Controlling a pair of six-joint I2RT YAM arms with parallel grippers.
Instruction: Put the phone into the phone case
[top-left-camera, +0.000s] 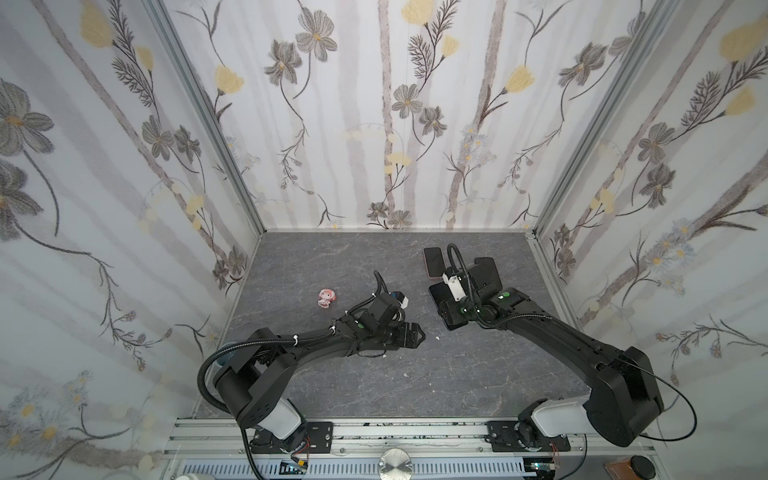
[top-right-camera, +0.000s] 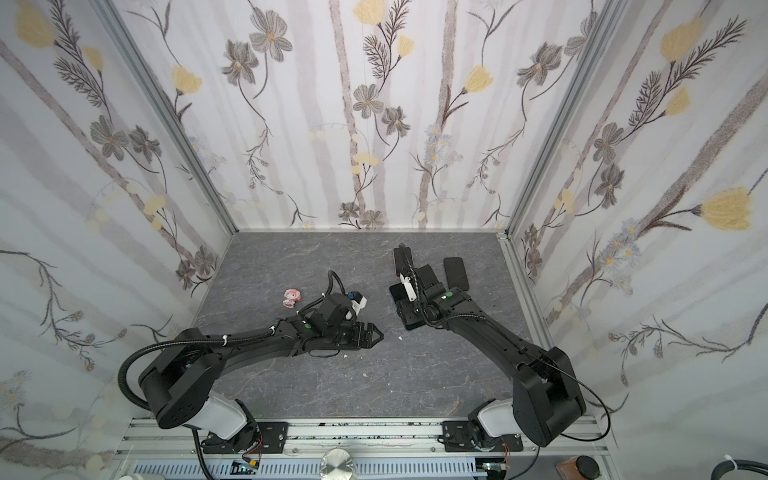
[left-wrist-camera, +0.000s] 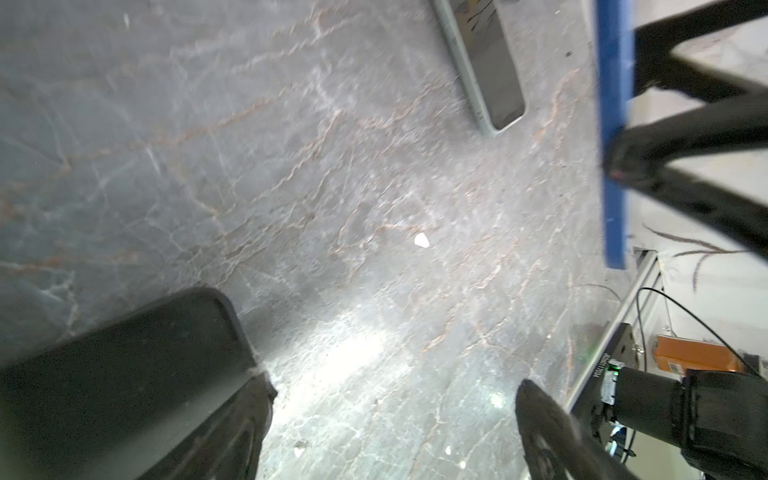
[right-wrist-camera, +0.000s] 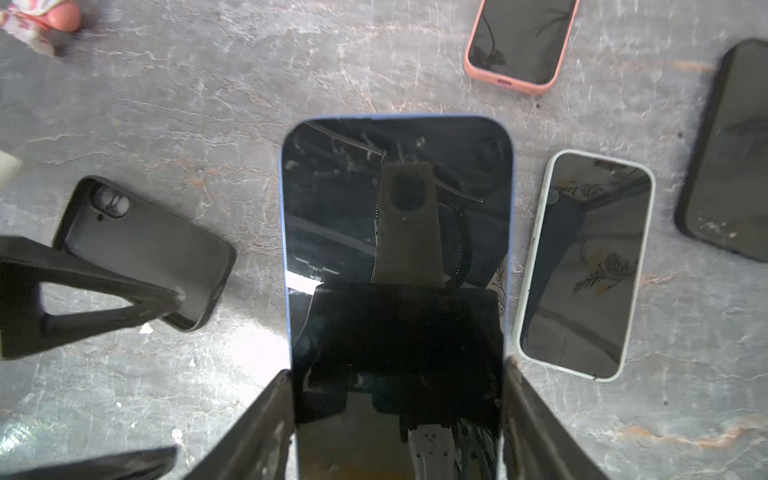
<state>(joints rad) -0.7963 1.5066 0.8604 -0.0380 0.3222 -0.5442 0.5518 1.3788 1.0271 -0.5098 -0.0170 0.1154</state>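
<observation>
Clamps blue-edged phone (right-wrist-camera: 395, 208) between right gripper (right-wrist-camera: 397, 370) jaws; shows left gripper (top-left-camera: 417, 336) at its 7 o'clock, jaws wide, fingertip (right-wrist-camera: 176, 297) at black phone case (right-wrist-camera: 137, 245).

no readable text, markings too blurred

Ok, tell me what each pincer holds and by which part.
Right pincer: the blue-edged phone, clamped across its two long edges. Left pincer: open, gripping nothing.
</observation>
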